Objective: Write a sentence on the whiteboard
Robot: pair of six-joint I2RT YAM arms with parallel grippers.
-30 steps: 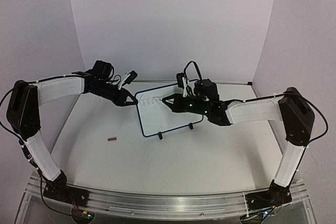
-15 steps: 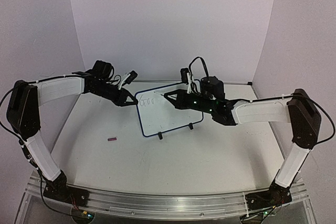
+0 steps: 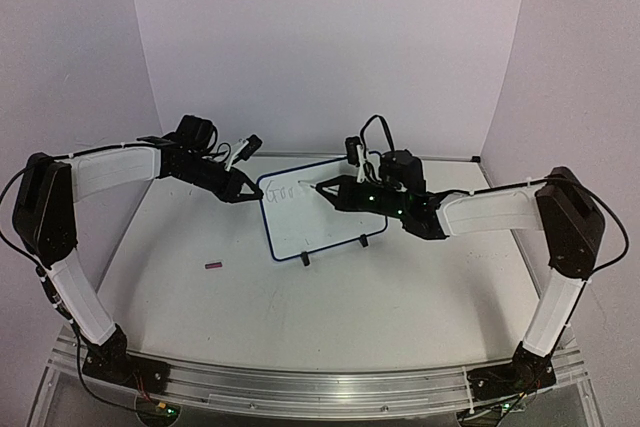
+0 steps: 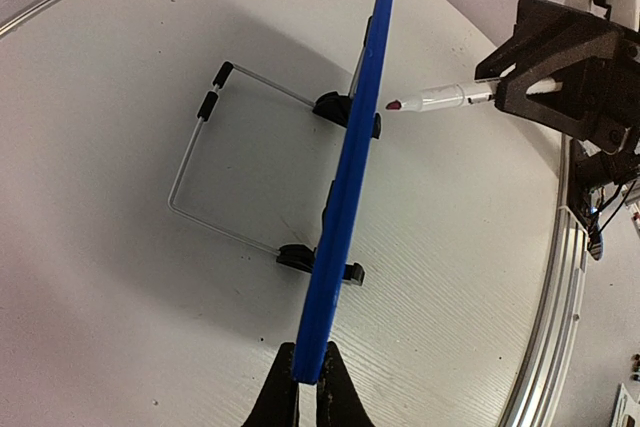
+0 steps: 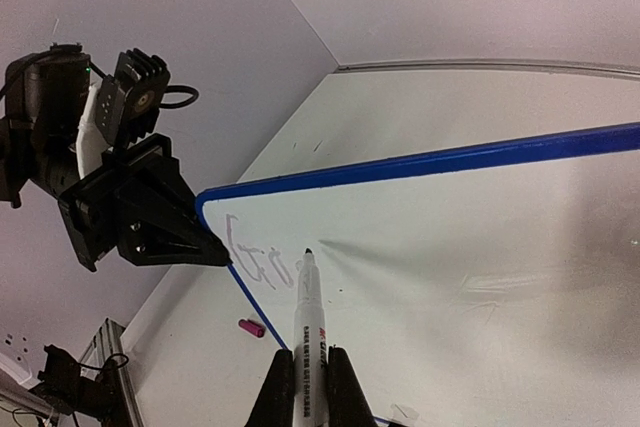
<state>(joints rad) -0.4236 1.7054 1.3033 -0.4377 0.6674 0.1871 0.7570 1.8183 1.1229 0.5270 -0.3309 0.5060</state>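
A small whiteboard (image 3: 322, 217) stands propped on its feet on the table (image 3: 400, 287). The left gripper (image 4: 307, 367) is pinched closed on its blue frame edge. The right gripper (image 5: 305, 367) is clamped on a marker (image 5: 304, 297), its tip beside the faint letters (image 5: 262, 262). The board looks light, rigid and tip-prone, so it is best braced by the frame.

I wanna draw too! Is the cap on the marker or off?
Off. The marker shows a bare pointed tip near the whiteboard, held by the right gripper.

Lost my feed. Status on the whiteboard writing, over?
Left gripper shut on whiteboard edge. Right gripper shut on marker, tip close to board. First letters written. Nothing blocking.
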